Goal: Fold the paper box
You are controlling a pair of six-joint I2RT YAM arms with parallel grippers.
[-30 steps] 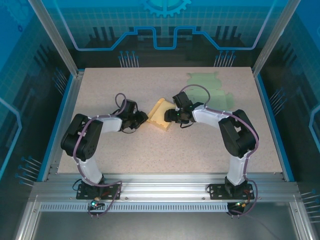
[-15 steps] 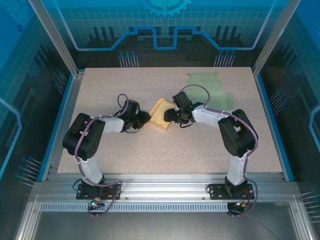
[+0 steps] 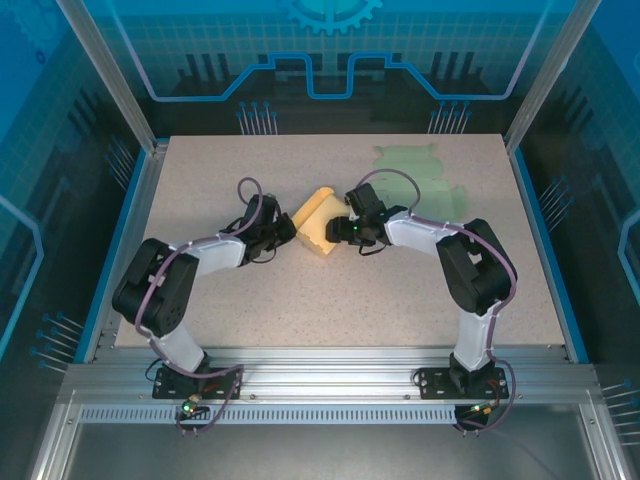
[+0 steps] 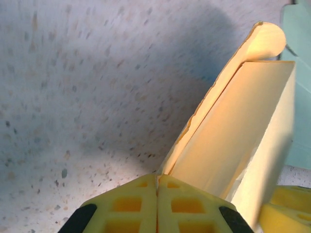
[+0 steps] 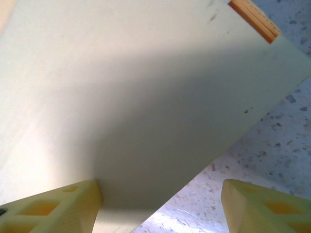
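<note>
Mid-fold, our left claw (image 4: 156, 190) is clenched on a flap (image 4: 233, 145) of the box (image 3: 318, 222) while the right claw (image 5: 160, 204), released, straddles its edge; next we likely press that flap over.

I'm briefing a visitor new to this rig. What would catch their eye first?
The yellow paper box, half-folded, in the middle of the table. The left gripper is pinched shut on its edge; the right gripper stands open at its other side. A flat pale green sheet lies toward the far right corner.
</note>
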